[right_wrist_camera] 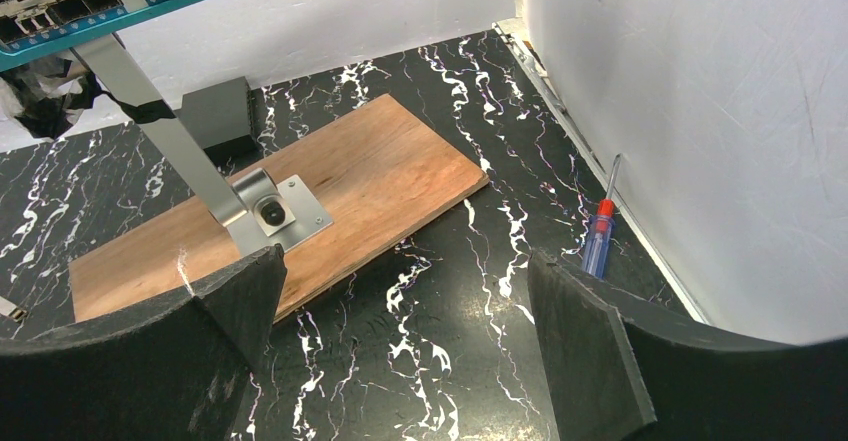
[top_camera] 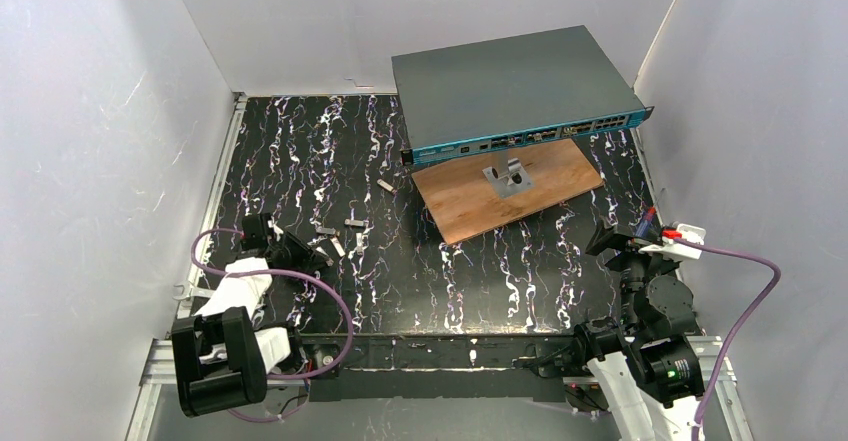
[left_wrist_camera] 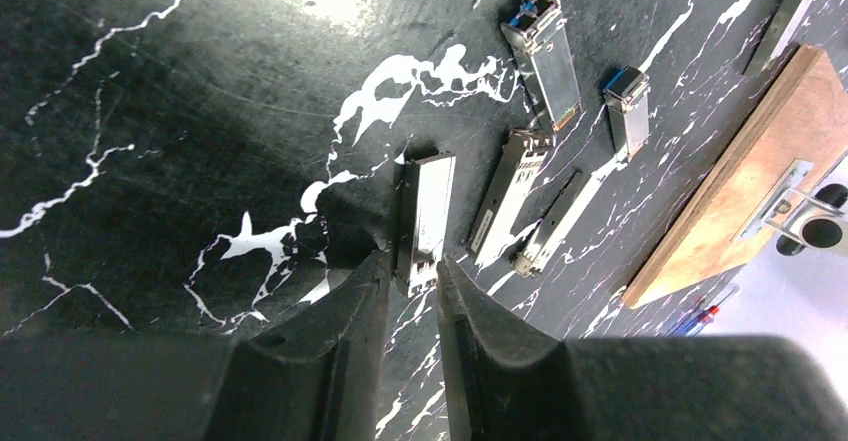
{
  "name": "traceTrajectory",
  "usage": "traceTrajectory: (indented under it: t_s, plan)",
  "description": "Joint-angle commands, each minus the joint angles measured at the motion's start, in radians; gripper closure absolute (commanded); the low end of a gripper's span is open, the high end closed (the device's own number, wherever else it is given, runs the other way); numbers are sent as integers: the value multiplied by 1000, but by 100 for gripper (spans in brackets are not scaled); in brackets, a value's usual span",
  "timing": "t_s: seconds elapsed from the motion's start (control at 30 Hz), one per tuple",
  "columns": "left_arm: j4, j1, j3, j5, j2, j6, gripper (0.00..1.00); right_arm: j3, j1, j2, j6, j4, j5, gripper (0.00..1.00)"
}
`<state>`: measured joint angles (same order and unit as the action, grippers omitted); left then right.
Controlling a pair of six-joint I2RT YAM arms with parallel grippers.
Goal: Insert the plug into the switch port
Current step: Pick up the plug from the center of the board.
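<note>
1. Plug (left_wrist_camera: 425,216) is lying flat on the black table (left_wrist_camera: 180,111), its near end sitting between the left gripper (left_wrist_camera: 412,266) fingers.
2. Left jaws are standing narrowly apart; whether they are clamping the plug cannot be told.
3. Right gripper (right_wrist_camera: 405,301) is hovering, jaws wide apart, holding nothing.
4. Switch (top_camera: 515,86) is standing raised over the wooden board (top_camera: 470,206), well apart from the plug.

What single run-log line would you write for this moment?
left claw: astride plug end on table, grip unclear | right claw: open, empty | switch: untouched

Plugs (top_camera: 338,233) left of board (top_camera: 470,206), switch (top_camera: 510,81) above
</note>
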<state>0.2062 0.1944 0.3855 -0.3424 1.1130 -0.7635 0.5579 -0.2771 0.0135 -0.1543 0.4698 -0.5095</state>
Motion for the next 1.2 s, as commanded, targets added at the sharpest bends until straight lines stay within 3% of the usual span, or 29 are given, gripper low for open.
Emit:
traceTrajectory:
  t_s: [0.0, 0.3, 0.5, 0.7, 0.87, 1.17]
  plan:
    - [117, 22, -28, 73, -16, -2, 76, -1, -4, -19, -4, -30, 0, 0]
    - [260, 26, 74, 129, -94, 58, 57, -2, -4, -19, -4, -31, 2, 0]
    - [365, 10, 166, 194, -129, 123, 53, -1, -4, -19, -4, -31, 2, 0]
    - [411, -91, 231, 299, -80, 137, 49, -2, -4, -18, -4, -31, 0, 0]
    - [420, -248, 297, 435, 5, 92, 44, -3, -4, -18, -4, -31, -1, 0]
    - [433, -299, 363, 549, 113, 28, 40, -4, -4, -18, -4, -32, -2, 0]
